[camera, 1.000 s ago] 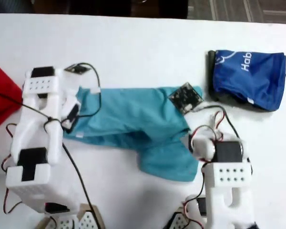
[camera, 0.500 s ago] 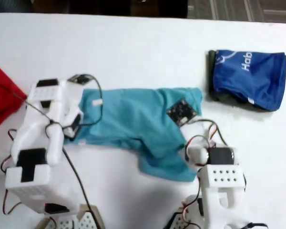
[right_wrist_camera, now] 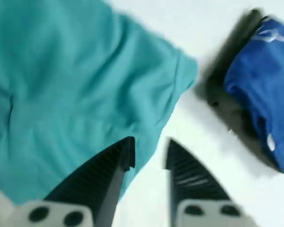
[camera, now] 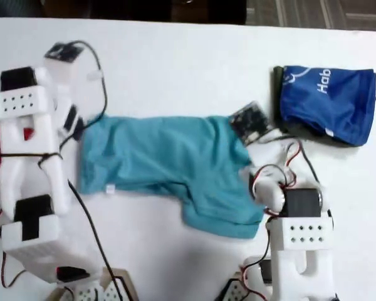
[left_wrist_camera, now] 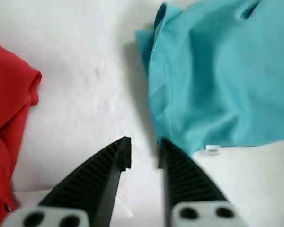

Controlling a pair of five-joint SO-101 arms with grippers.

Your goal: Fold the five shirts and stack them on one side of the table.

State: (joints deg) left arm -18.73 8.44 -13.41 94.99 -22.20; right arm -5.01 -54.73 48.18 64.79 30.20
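Step in hand looks like the fold of the teal shirt (camera: 169,166), roughly half done. It lies in the middle of the counter (camera: 175,69) as a long crosswise band, with one loose flap spilling toward the arms' side near the right arm. The left claw (left_wrist_camera: 144,151) has its jaws a little apart and pinches nothing. It hangs over bare counter just beside the shirt's left edge, not touching cloth, with the hem and a small white tag close to one jaw. The right claw (right_wrist_camera: 150,153) is also slightly parted and empty. One jaw sits over the teal fabric and the other over counter, right at the shirt's edge near the corner that faces the blue shirt (camera: 326,103). The blue shirt sits folded at the far right of the counter, apart from the teal one (a dark edge shows at its side, can't tell if that's another garment), so I judge that's the stack side. The red shirt (left_wrist_camera: 9,113) is bunched at the left edge, unfolded. Next move probably calls for both claws to drop onto the teal edges, pinch at each end together, and carry the loose flap over flat. The risk is that a jaw catches one layer only and the band gets dragged crooked.
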